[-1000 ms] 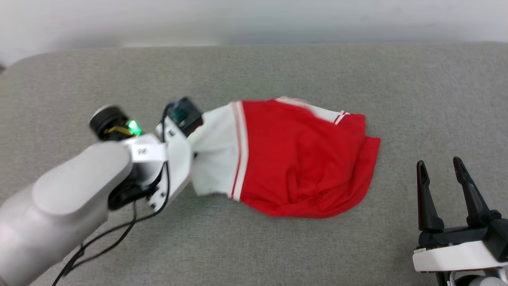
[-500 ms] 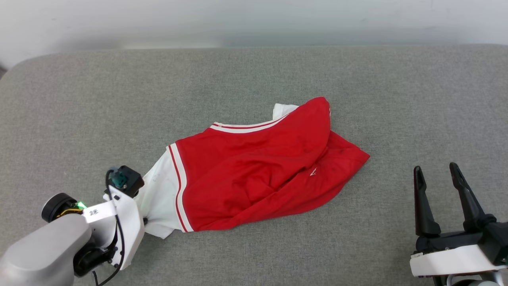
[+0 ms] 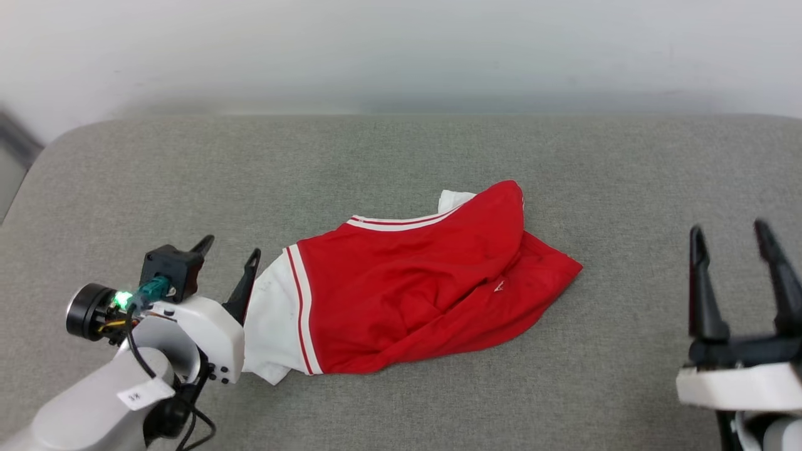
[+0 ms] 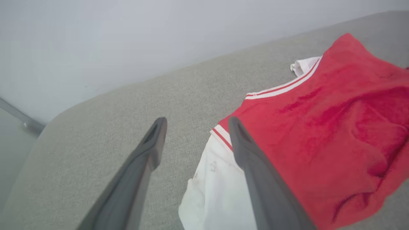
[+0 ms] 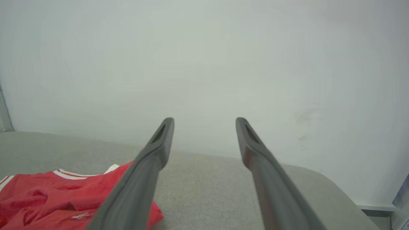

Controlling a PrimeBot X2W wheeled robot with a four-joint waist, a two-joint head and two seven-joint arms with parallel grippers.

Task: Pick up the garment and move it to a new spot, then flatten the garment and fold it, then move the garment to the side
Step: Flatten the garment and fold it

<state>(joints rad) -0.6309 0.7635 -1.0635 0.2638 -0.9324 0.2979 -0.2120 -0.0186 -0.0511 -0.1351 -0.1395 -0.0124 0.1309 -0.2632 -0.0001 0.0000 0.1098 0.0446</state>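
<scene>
Probably a lab or test room. A grey fabric-covered counter [image 5: 207, 179] spreads below the right fingers [image 5: 161, 140]; a plain white wall [image 5: 204, 64] rises beyond them.

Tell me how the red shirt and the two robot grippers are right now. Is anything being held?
shirt: crumpled, not folded, lying loose on the grey cushion, held by nothing
left gripper: open, empty, right beside the shirt's white end
right gripper: open, empty, well apart from the shirt

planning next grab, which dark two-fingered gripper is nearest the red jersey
The left gripper: it sits beside the jersey's white sleeve, while the right gripper stands well apart.
</scene>
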